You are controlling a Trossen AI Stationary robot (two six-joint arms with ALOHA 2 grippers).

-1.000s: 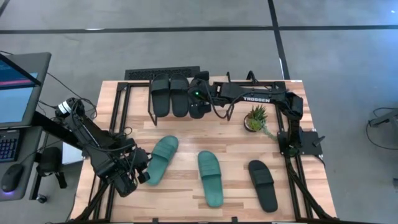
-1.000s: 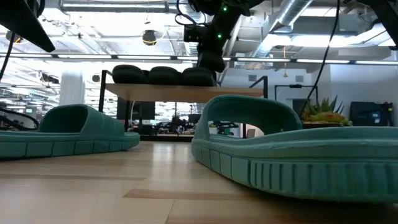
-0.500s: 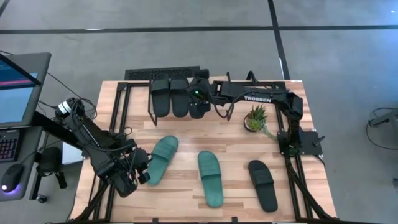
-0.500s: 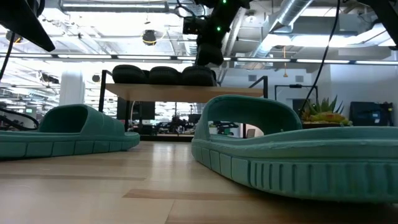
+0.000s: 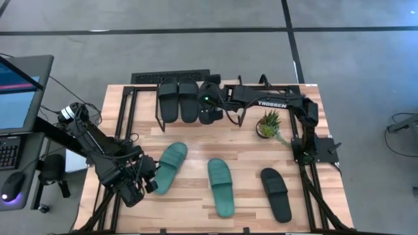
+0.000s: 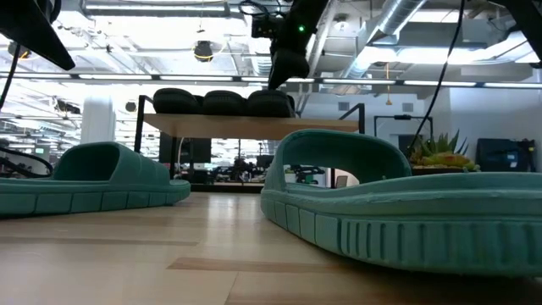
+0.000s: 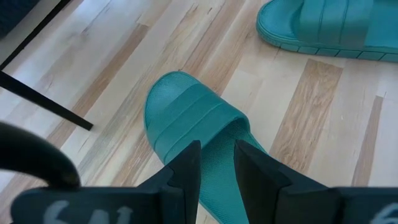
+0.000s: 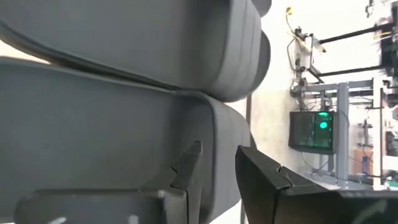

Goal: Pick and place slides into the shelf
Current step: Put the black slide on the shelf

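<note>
Three black slides (image 5: pixel 168 99) (image 5: pixel 188 99) (image 5: pixel 209 109) lie side by side on the shelf's top board (image 6: pixel 246 125). My right gripper (image 6: pixel 286 74) (image 8: pixel 219 155) hovers above the rightmost one (image 6: pixel 269 103), slightly open and empty. A teal slide (image 5: pixel 171 166) lies sole down on the table's near left. My left gripper (image 5: pixel 151 181) (image 7: pixel 216 149) stands over its heel end (image 7: pixel 221 155), slightly open; I cannot tell whether it touches. A second teal slide (image 5: pixel 221 186) and a fourth black slide (image 5: pixel 275 194) lie flat on the near table.
A small potted plant (image 5: pixel 268 124) stands on the table right of the shelf, under the right arm. A black slatted strip (image 5: pixel 170 78) lies behind the shelf at the far edge. A monitor and keyboard (image 5: pixel 16 98) stand off the table's left.
My right gripper has risen straight up from the rightmost black slide on the shelf and now hangs clear above it. The slide stays on the board.
</note>
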